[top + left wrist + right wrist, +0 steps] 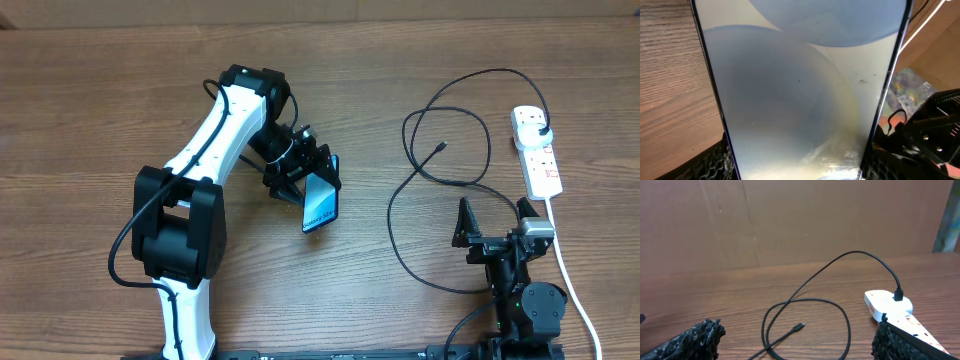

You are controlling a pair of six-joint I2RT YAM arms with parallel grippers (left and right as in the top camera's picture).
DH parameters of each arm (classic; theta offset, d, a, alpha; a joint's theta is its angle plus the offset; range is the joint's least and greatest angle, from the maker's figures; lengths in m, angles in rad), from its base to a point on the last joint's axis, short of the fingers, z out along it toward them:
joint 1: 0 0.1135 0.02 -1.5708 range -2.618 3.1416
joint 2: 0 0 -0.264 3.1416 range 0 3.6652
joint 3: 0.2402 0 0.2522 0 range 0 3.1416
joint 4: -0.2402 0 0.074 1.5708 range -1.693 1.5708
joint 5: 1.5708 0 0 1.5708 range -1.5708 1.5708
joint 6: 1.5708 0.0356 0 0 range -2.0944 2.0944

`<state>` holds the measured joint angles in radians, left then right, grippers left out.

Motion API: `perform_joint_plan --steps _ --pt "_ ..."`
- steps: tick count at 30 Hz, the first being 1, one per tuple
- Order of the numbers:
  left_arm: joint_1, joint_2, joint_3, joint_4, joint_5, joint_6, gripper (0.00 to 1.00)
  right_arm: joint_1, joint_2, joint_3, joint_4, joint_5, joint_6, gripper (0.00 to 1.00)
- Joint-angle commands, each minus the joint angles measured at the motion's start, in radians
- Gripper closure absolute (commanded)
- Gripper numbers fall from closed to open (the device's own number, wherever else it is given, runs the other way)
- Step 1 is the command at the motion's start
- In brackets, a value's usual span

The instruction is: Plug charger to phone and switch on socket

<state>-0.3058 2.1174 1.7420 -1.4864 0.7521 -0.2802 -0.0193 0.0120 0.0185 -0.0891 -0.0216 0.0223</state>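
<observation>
My left gripper (303, 178) is shut on the phone (321, 201) and holds it tilted above the table's middle. In the left wrist view the light blue-white screen (800, 90) fills the frame between the two fingers. The charger cable (420, 180) loops on the table at the right; its connector tip (441, 147) lies free, also in the right wrist view (798, 327). Its black plug (541, 130) sits in the white socket strip (538, 152), seen too in the right wrist view (887, 302). My right gripper (492, 220) is open and empty, near the front edge, below the cable loop.
The strip's white cord (572, 280) runs down the right side toward the front edge. A brown cardboard wall (790, 220) stands behind the table.
</observation>
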Motion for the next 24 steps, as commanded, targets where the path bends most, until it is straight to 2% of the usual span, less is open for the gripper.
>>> perform_joint_plan --steps 1,24 --pt "0.006 0.005 0.030 -0.005 0.061 0.018 0.23 -0.002 -0.009 -0.011 0.007 0.002 -0.005 0.00" --pt "0.015 0.005 0.030 -0.027 0.084 0.023 0.23 -0.002 -0.009 -0.011 0.007 0.002 -0.005 0.00"
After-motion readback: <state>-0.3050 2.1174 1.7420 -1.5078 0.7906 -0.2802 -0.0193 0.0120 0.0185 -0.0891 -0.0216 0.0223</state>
